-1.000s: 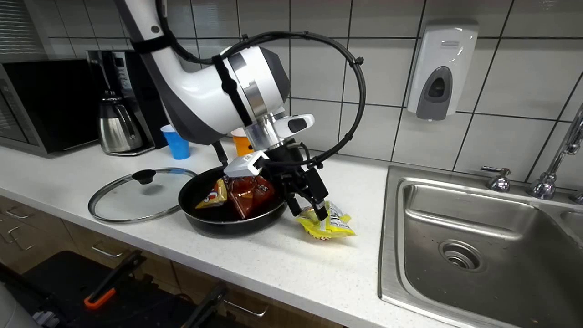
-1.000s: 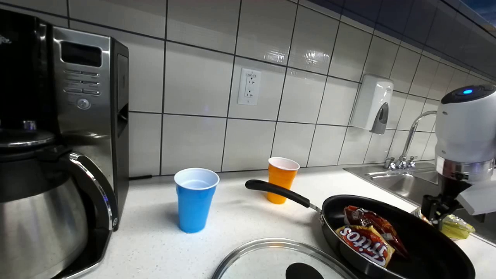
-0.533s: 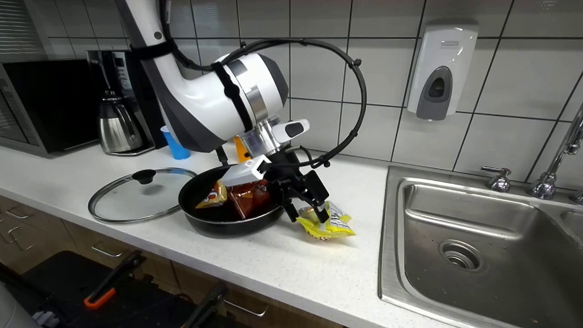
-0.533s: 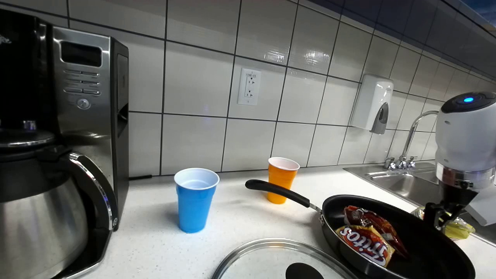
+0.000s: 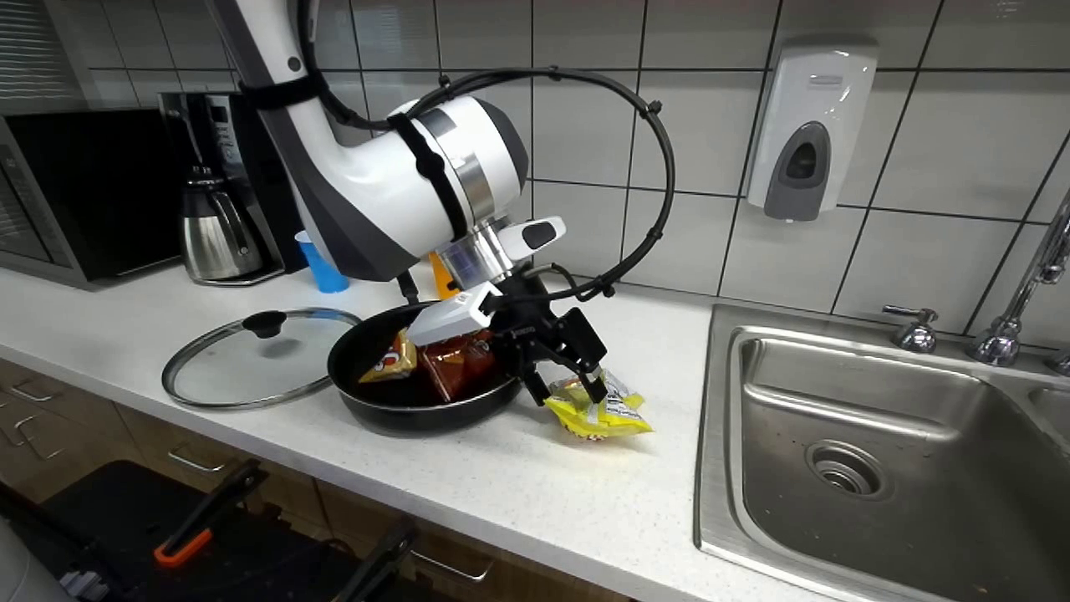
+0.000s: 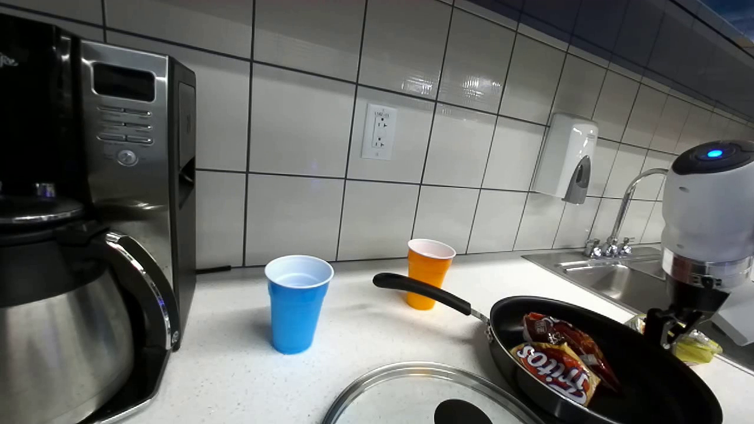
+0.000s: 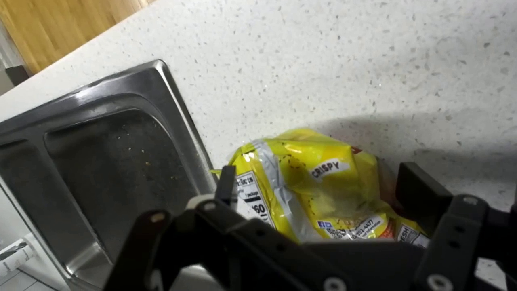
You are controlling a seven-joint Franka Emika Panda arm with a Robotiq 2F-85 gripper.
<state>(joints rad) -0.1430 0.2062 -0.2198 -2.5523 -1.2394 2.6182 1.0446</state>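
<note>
Above the worktop, your tool, spread wide, empty, hangs at the yellow bag: seemingly pre-grasp; closing appears due.

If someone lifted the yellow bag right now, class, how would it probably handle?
The yellow bag is probably floppy, judging by its creased film. Its glossy surface may be slippery. Printed "CRISPY", it likely holds something fragile.

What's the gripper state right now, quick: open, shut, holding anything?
Gripper: open, right at the yellow bag, not clamped on it; whether it touches it can't be told.
</note>
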